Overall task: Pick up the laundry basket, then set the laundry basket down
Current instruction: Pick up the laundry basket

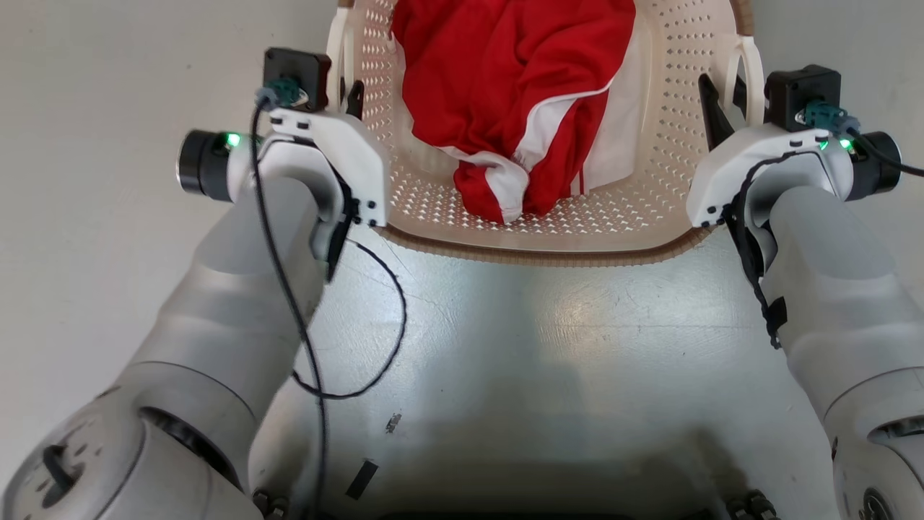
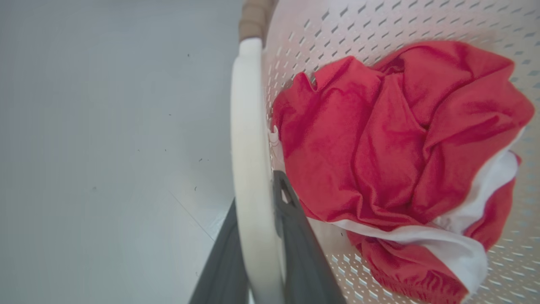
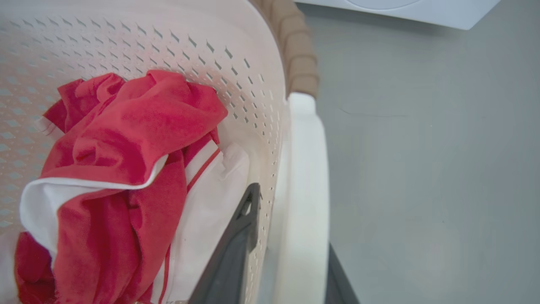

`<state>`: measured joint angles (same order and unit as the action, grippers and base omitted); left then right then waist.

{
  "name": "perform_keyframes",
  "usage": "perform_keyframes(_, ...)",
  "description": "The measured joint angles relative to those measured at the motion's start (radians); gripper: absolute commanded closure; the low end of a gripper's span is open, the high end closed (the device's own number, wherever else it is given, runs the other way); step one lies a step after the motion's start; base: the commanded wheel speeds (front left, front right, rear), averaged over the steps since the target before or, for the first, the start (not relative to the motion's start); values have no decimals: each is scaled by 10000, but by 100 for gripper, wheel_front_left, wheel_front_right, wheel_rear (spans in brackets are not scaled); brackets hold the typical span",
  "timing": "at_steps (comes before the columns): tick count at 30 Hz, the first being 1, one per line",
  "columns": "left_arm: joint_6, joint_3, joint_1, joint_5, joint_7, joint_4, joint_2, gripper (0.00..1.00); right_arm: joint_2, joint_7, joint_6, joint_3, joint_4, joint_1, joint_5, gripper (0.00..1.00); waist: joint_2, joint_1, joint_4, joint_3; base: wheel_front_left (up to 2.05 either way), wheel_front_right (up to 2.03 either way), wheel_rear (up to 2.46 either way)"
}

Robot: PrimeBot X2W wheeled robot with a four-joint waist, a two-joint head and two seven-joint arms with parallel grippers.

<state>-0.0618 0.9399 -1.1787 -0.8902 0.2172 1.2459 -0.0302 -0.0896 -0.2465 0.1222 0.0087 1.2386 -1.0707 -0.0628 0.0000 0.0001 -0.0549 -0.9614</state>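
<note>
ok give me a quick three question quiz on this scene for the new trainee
1. True or false: the laundry basket is empty.
2. The left end effector has a finger on each side of which part? a) brown rim b) white side handle c) a cable
3. What colours is the garment in the basket?
Key: 1 false; 2 b; 3 red and white

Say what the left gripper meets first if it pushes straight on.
Its jaws straddle the white loop handle of the cream-white perforated plastic laundry basket. Straight on, the left gripper would probably slide along it into the brown woven-look rim, though its inner finger may brush the red fabric garment first.
</note>
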Motion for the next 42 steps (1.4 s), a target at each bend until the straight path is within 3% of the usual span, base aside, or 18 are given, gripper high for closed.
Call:
perform_keyframes(18,-174,545,1160,-723,-644,-59,31,100,100,817,8,405,410,655,414,100,0,0,-126,1522,0,0,0)
perform_keyframes(32,-171,1028,2944,-1221,-1429,2,10,100,111,2148,0,2955,-10,2663,3626,100,1,0,-128,3939,0,0,0)
perform_keyframes(42,13,1452,4387,-1563,-2276,58,-31,100,117,3179,-10,4291,-301,4037,4957,100,0,0,12,5842,0,0,0)
